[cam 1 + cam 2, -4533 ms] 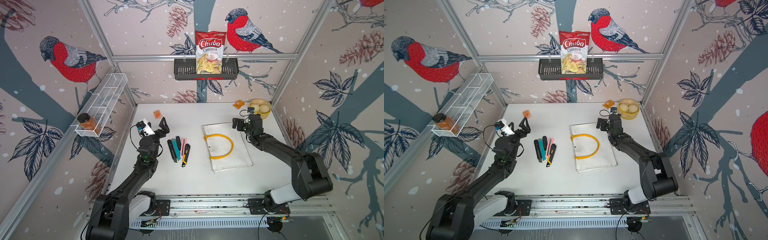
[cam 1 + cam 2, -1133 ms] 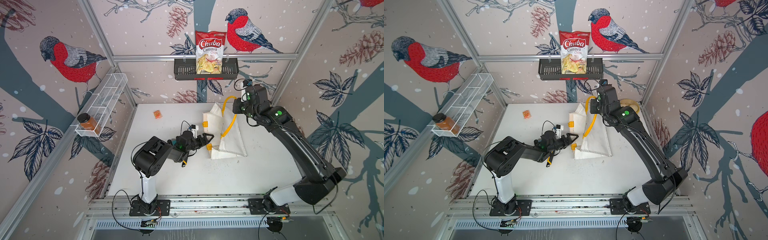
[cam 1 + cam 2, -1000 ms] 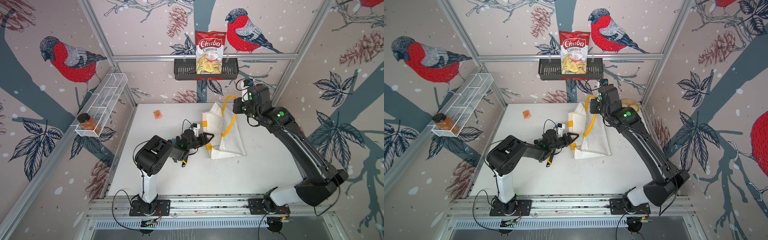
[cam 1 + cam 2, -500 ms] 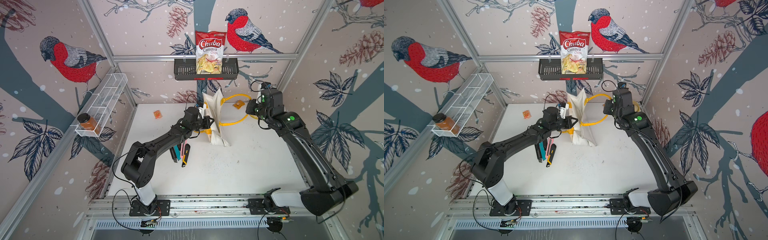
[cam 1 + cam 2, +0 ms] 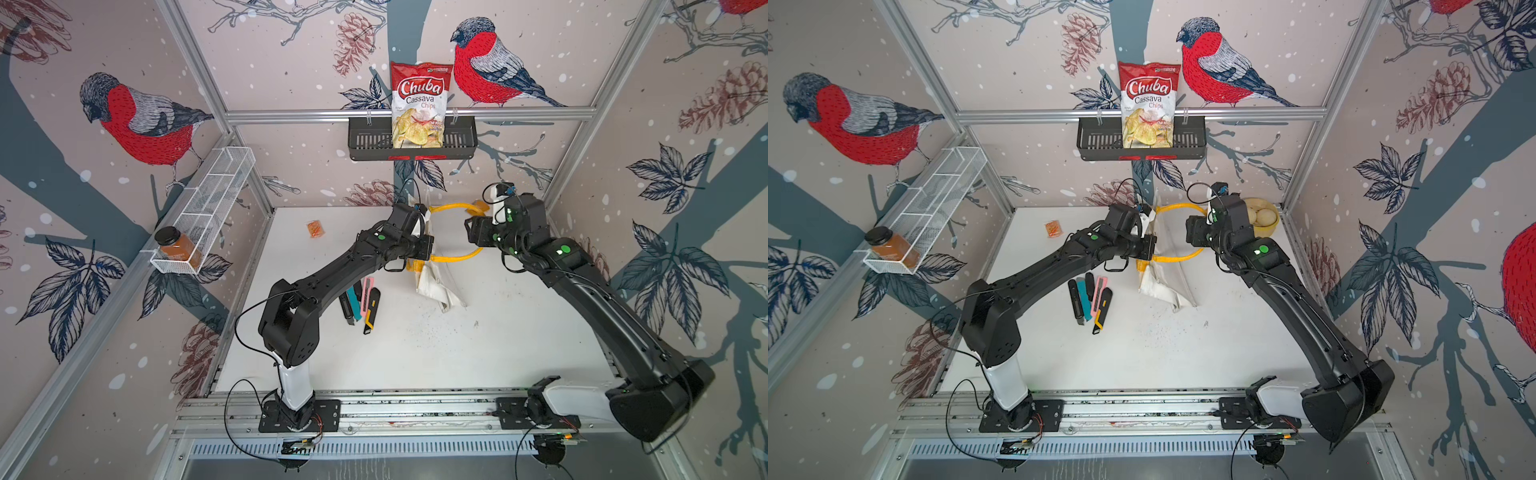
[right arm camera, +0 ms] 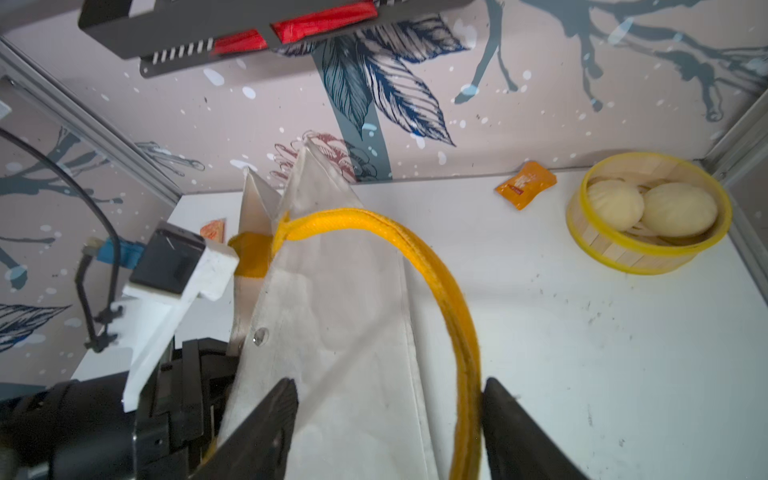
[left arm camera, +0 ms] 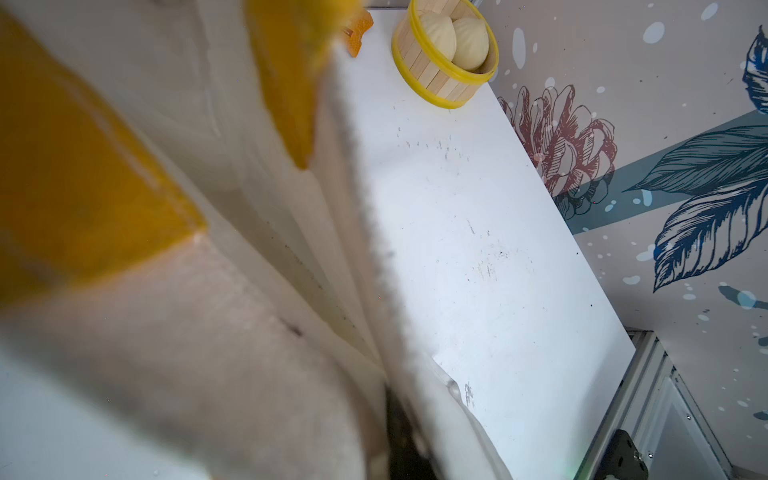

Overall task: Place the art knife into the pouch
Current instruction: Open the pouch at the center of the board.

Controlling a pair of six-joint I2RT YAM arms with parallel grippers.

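The white pouch (image 5: 440,286) (image 5: 1167,286) stands upright on the table, folded flat, with its lower corner resting on the surface. My left gripper (image 5: 426,249) (image 5: 1152,249) is shut on its upper edge. In the left wrist view, blurred fabric (image 7: 208,332) hides the jaws. One yellow handle (image 5: 453,206) (image 6: 436,266) loops out toward my right gripper (image 5: 469,232) (image 6: 388,386). That gripper is open, with the handle loose between its fingers. Several art knives (image 5: 361,299) (image 5: 1090,301) lie side by side left of the pouch.
A bamboo steamer with buns (image 5: 1260,218) (image 6: 648,224) sits in the back right corner, an orange sachet (image 6: 525,185) beside it. Another sachet (image 5: 314,228) lies back left. A black basket with a chips bag (image 5: 411,143) hangs on the rear wall. A wire shelf holds a jar (image 5: 174,249).
My left gripper shut on the pouch's edge, and the pouch now stands upright. The right gripper rose and now has the yellow handle loose between its fingers.
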